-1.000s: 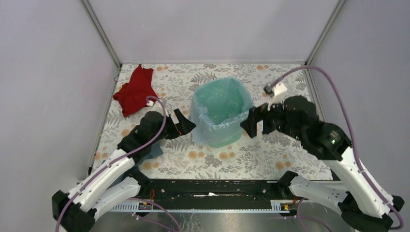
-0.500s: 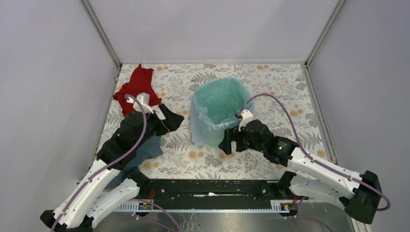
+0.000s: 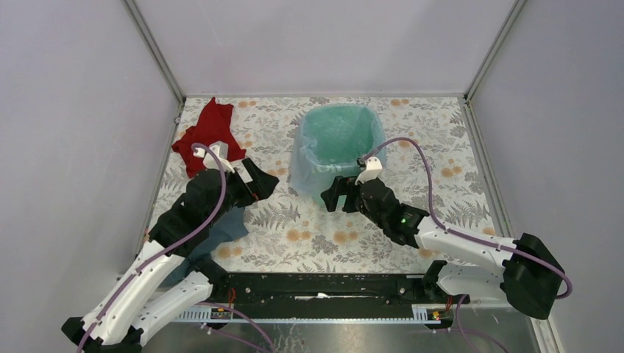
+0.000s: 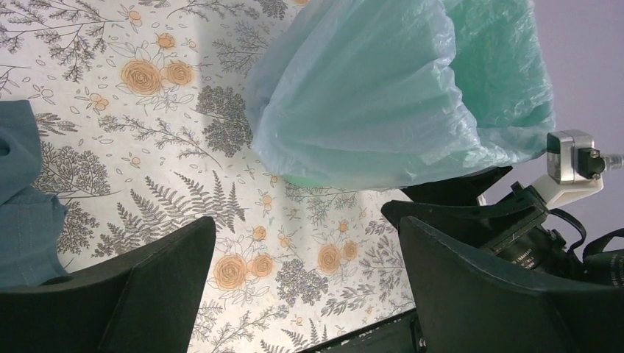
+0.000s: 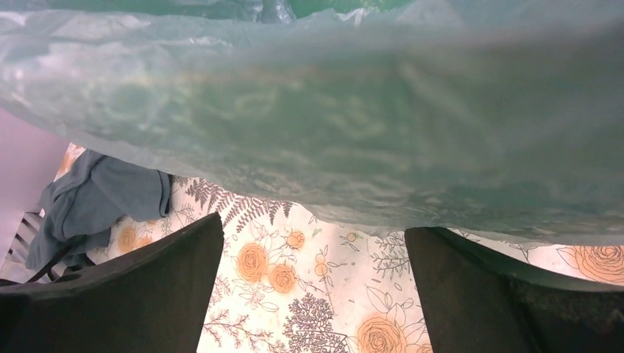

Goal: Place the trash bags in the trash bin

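The mint-green trash bin [image 3: 352,118] stands at mid-table. The translucent pale-blue trash bag [image 3: 303,170] lines it, folded over the rim and hanging down its sides. My left gripper [image 3: 263,182] is open and empty, a short way left of the bin. My right gripper [image 3: 335,195] is open and empty, low at the bin's front side, just below the bag's hanging edge. In the left wrist view the bag [image 4: 368,95] covers the bin, and the left gripper [image 4: 305,243] gapes over the tablecloth. In the right wrist view the bag film [image 5: 316,110] fills the top above the right gripper [image 5: 313,243].
A red cloth [image 3: 208,136] lies at the back left. A grey-blue cloth [image 3: 224,226] lies under the left arm and also shows in the right wrist view [image 5: 96,198]. The flowered tablecloth [image 3: 434,147] is walled on three sides. A black rail [image 3: 324,285] runs along the front edge.
My right arm swung from the bin's right side down to its front. My left gripper drew back leftward from the bin. The bin shifted a little toward the back.
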Available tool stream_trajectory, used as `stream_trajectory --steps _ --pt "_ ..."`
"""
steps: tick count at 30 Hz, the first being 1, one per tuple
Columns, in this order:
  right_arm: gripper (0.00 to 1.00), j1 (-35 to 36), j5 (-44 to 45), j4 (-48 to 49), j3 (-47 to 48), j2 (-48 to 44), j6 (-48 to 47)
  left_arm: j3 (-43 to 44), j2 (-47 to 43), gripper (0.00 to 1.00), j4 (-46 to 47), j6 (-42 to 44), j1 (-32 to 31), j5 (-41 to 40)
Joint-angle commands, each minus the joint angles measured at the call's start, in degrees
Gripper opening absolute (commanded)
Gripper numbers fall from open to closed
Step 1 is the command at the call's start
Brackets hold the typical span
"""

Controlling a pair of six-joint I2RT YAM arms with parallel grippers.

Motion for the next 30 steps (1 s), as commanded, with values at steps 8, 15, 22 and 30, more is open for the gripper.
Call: stream_trajectory --steps 8,15,22,30 --pt "1.00 0.00 8.69 -8.97 5.02 0.94 -0.78 -5.29 7.86 0.99 11.94 -0.71 -0.08 4.36" --pt "1.00 0.00 2.82 -19.65 7.22 -4.92 -6.59 -9.02 19.56 0.99 25.55 -1.84 -0.08 11.63" --pt "1.00 0.00 1.41 -29.98 7.24 -17.92 -10.28 -5.62 37.62 0.94 40.42 1.58 -0.26 14.48" --pt "1.00 0.00 3.25 -36.56 12.82 -23.59 -15.21 8.29 57.99 0.99 50.93 17.56 -3.05 17.34"
